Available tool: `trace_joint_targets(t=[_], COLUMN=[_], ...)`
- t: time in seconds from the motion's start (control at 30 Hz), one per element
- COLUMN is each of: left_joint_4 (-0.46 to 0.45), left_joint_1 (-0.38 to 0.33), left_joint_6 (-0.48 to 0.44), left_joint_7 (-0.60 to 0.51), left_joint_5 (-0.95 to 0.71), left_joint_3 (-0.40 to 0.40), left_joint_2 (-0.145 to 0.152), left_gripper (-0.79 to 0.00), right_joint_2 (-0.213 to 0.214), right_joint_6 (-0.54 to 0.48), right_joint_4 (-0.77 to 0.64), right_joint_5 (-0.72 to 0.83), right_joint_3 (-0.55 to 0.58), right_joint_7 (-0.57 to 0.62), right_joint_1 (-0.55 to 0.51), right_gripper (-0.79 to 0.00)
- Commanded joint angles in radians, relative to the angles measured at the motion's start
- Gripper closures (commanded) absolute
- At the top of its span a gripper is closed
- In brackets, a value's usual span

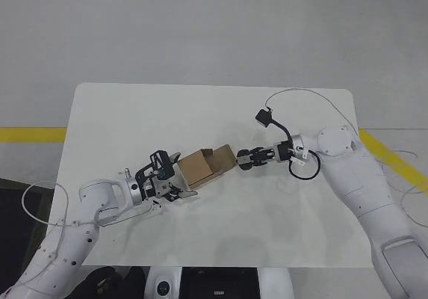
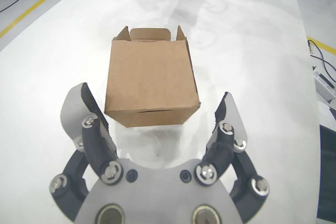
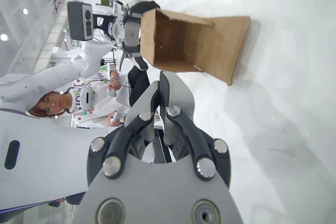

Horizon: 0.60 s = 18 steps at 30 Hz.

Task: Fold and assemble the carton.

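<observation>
Your left claw sat spread wide just behind the closed end of the carton on the bench; your right claw, pinched together, faced its open end.

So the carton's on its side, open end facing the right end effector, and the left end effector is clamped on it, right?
No: the left end effector is open, its jaws spread wide at the closed end of the carton and not clamped on it, as the left wrist view shows. The rest holds.
</observation>
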Motion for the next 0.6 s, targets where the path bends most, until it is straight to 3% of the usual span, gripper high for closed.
trace_joint_targets(t=[0.0,0.23,0.57], left_joint_4=[0.016,0.085,0.146], left_joint_1=[-0.011,-0.06,-0.099], left_joint_6=[0.004,-0.04,-0.076], left_joint_7=[0.003,0.033,0.08], left_joint_5=[-0.001,0.021,0.05], left_joint_3=[0.007,0.018,-0.009], left_joint_2=[-0.003,-0.008,-0.007], left_gripper=[-0.785,-0.785,-0.785], right_joint_2=[0.005,-0.008,-0.038], right_joint_6=[0.03,0.067,0.054], right_joint_4=[-0.046,-0.108,-0.06], right_joint_5=[-0.012,-0.027,-0.094], right_joint_3=[-0.003,-0.057,-0.114], right_joint_7=[0.0,-0.065,-0.194], right_joint_1=[-0.033,-0.089,-0.05], right_gripper=[0.0,0.0,0.0])
